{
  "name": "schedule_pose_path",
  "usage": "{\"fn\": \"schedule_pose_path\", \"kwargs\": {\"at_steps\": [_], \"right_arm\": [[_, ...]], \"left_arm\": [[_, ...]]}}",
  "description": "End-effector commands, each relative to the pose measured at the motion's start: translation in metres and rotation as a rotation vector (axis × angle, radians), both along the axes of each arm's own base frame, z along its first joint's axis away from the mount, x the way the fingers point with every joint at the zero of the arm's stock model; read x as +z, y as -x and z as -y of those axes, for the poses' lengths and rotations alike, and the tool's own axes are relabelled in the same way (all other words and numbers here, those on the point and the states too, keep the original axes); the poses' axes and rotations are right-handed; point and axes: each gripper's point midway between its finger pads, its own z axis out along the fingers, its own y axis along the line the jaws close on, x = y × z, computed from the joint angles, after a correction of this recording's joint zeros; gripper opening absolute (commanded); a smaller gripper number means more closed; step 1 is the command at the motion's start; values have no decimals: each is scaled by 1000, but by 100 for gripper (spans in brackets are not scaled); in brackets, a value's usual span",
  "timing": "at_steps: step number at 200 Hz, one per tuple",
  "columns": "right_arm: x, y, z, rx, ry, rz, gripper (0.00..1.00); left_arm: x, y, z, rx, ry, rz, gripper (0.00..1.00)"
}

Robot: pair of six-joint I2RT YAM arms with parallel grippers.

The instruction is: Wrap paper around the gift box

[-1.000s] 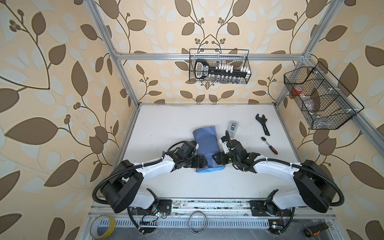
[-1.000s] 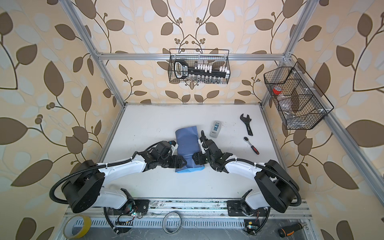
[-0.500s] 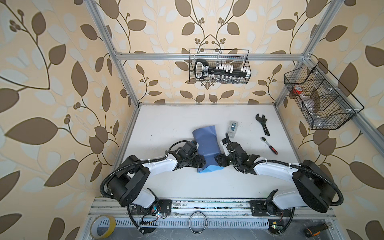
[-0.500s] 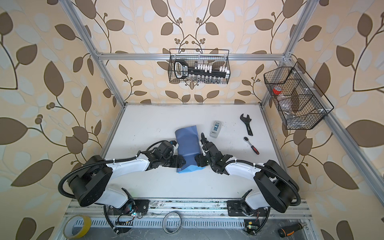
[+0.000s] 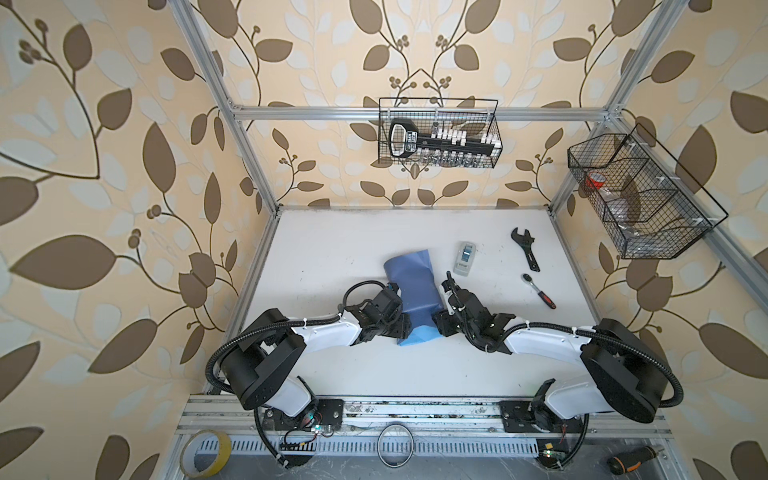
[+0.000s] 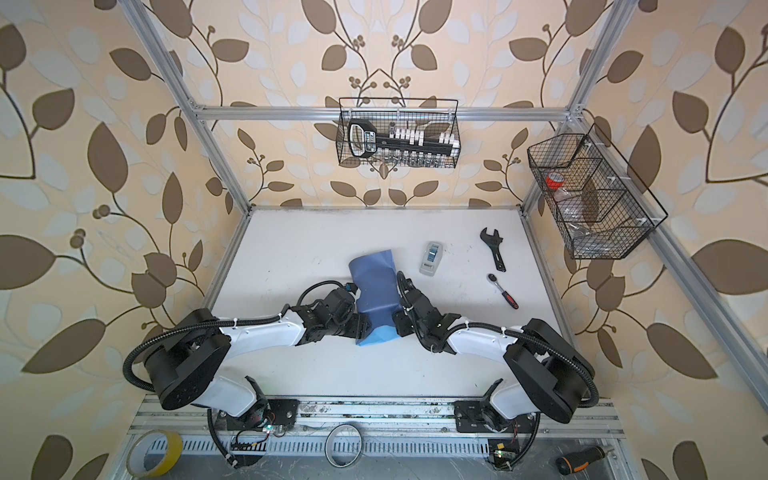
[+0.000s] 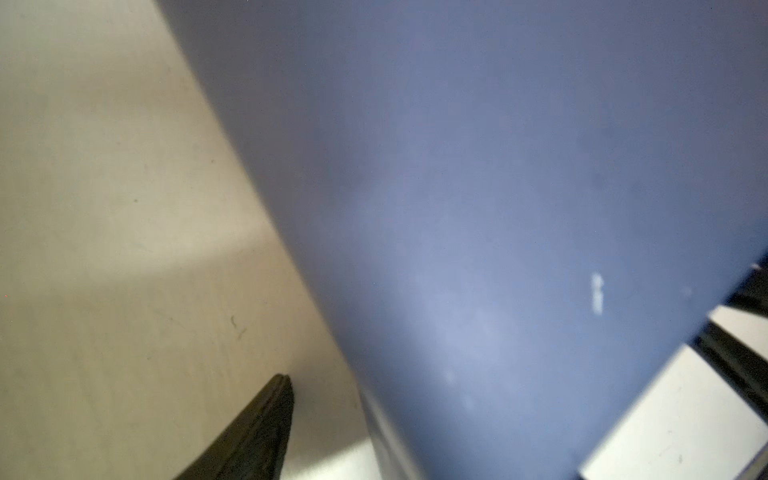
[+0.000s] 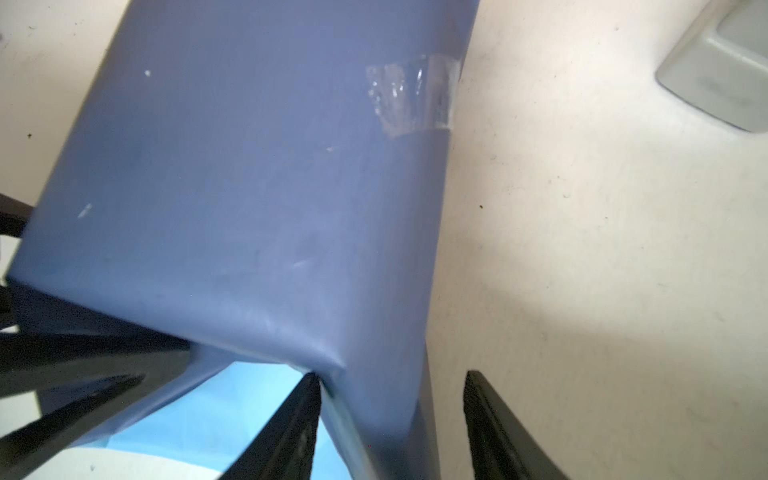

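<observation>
Evidently, my right end effector (image 8: pixel 390 374) straddles the paper's (image 5: pixel 411 286) near fold part-open, ready to pinch the flap shut, while the left end effector's (image 5: pixel 408 328) opening I cannot tell.

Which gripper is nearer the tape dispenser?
Right. The right gripper sits at the edge of the paper facing the tape dispenser; the left gripper is across the paper, farther away.
</observation>
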Motion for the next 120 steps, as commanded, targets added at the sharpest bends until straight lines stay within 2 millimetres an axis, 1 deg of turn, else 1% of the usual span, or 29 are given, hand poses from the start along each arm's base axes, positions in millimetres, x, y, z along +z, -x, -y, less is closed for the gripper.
{"fn": "schedule_pose_path", "kwargs": {"at_steps": [1,56,87,120], "right_arm": [[-6,0,8,-12,55,29,54],[-6,2,7,-13,68,48,50],[-7,4,7,-24,86,62,48],[-5,7,4,-38,77,75,47]], "left_arm": [[10,-7,-5,38,-41,75,66],[11,-6,-3,58,-85,123,55],[6,-7,-8,99,-118,131,50],[7,-11,-13,144,-127,153,46]]}}
